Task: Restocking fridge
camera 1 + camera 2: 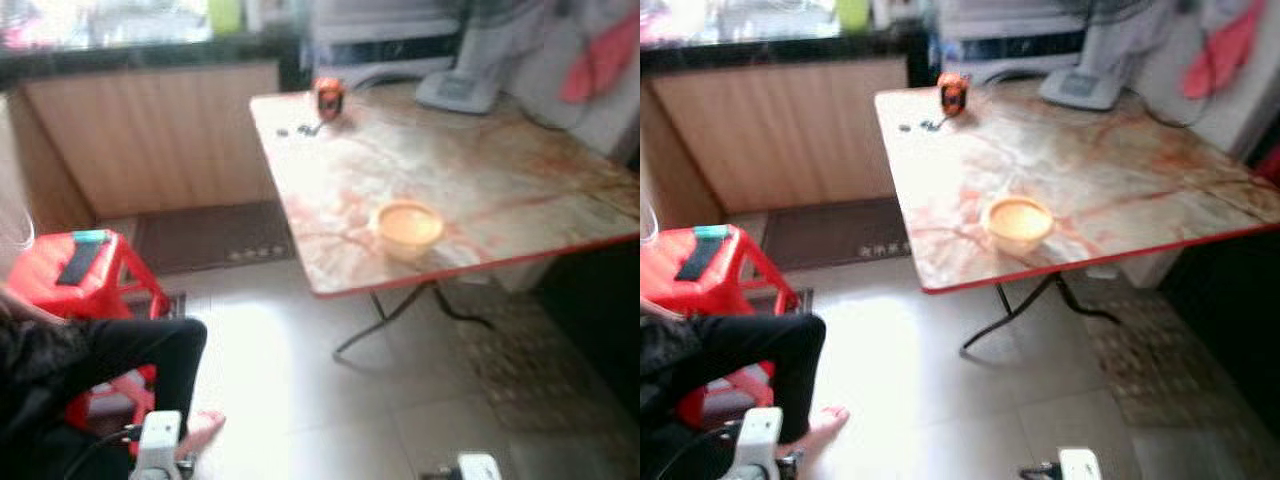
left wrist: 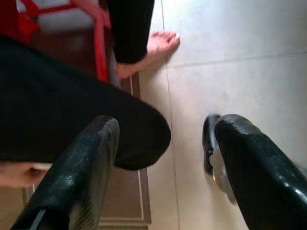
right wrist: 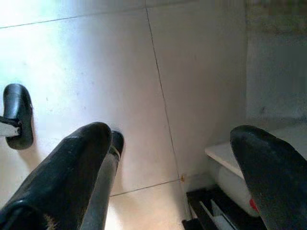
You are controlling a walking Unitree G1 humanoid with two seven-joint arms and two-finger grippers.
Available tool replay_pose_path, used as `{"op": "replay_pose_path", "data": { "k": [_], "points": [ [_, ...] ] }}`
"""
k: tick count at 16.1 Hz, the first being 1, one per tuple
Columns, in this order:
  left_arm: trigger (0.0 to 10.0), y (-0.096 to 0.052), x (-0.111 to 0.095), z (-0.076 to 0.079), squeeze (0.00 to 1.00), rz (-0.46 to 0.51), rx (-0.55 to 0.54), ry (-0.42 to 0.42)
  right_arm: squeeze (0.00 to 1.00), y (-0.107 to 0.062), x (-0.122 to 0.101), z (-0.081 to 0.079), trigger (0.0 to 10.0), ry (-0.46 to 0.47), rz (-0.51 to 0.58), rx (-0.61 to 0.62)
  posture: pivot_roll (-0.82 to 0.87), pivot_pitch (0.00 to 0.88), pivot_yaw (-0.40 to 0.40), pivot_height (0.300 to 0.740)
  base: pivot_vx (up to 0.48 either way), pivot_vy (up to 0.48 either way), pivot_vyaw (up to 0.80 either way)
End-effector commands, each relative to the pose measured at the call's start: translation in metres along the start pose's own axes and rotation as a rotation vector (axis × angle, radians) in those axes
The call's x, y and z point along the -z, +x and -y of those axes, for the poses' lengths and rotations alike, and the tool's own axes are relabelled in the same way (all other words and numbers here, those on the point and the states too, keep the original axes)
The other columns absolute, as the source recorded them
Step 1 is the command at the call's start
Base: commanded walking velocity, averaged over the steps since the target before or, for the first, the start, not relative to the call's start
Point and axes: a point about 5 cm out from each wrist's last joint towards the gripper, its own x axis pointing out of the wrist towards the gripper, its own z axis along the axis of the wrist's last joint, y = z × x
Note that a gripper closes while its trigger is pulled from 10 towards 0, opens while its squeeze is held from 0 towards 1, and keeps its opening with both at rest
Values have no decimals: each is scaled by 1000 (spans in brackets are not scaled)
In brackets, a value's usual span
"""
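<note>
— So, how far is the restocking, can you tell?

— Not really. I see no fridge from where the robot looks, and nothing that is clearly meant to go in one. Both grippers carry nothing. This would fit a robot on its way to fetch goods, and also one that has put them away and is walking off.

— What is on the table (image 1: 520, 180)?

— A yellow bowl (image 1: 406, 228) near the front edge, well ahead of both grippers and higher than them. At the far corner stands a small orange thing (image 1: 329, 97); it is too blurred to name. Whether either belongs to the task, I cannot say.

— And the arms?

— Both hang low, pointing down at the floor (image 3: 96, 62). The left gripper (image 2: 163, 158) has its two fingers spread wide, nothing between them. Just beyond it is a seated person's leg in black (image 2: 72, 110) and a bare foot (image 2: 153, 48), with a red stool (image 1: 85, 265) next to the person. The right gripper (image 3: 175, 165) is also spread wide and holds nothing; under it are pale tiles, and to one side something white and low that I cannot identify.

— So the left one is close to that person?

— Yes, the leg is right under it. I would judge that any swing of the left arm needs care.
</note>
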Motion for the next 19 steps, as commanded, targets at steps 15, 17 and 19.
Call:
{"op": "replay_pose_path", "data": {
  "k": [15, 17, 19],
  "points": [
    [10000, -5, -20, 0, 0, 261, -131, -5, 0, -2, 10, 8, 10000, 7, -28, 33, -73, 0, -47, 740, 0, 0, 0],
    [10000, -11, -59, -20, 0, 477, -224, 83, 0, -2, 10, 9, 10000, -1, -29, 34, -63, 0, -53, 740, 0, 0, 0],
    [10000, -26, -92, -23, 0, 714, -255, 127, 0, -2, 11, 10, 10000, -5, -29, 37, -59, 0, -60, 740, 0, 0, 0]
  ]
}}
